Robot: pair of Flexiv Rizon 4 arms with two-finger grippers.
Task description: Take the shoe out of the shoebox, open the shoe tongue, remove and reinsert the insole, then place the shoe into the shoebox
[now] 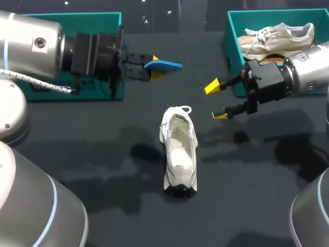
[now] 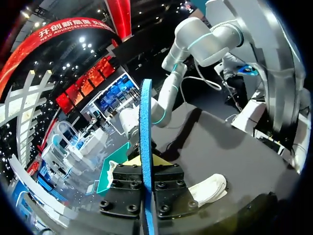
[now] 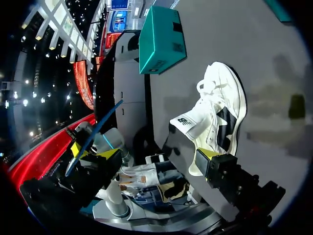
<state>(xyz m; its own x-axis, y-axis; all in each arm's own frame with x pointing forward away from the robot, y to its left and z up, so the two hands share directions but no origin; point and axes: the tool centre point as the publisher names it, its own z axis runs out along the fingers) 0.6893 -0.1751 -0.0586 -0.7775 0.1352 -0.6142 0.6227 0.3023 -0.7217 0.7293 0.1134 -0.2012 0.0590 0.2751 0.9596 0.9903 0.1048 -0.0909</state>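
Observation:
A white shoe rests on its sole mid-table with its opening facing up; it also shows in the left wrist view and the right wrist view. My left gripper hovers above the table, back left of the shoe, shut on a blue insole. The insole stands edge-on between the yellow tips and sticks out well past them. My right gripper hangs open to the right of the shoe's back end, nothing between its fingers. Both of its fingertips are well clear of the shoe. The insole lies ahead of it.
A teal shoebox at the back right holds a second, beige shoe; my right arm passes in front of it. Another teal box sits at the back left, partly behind my left arm. The dark tabletop surrounds the shoe.

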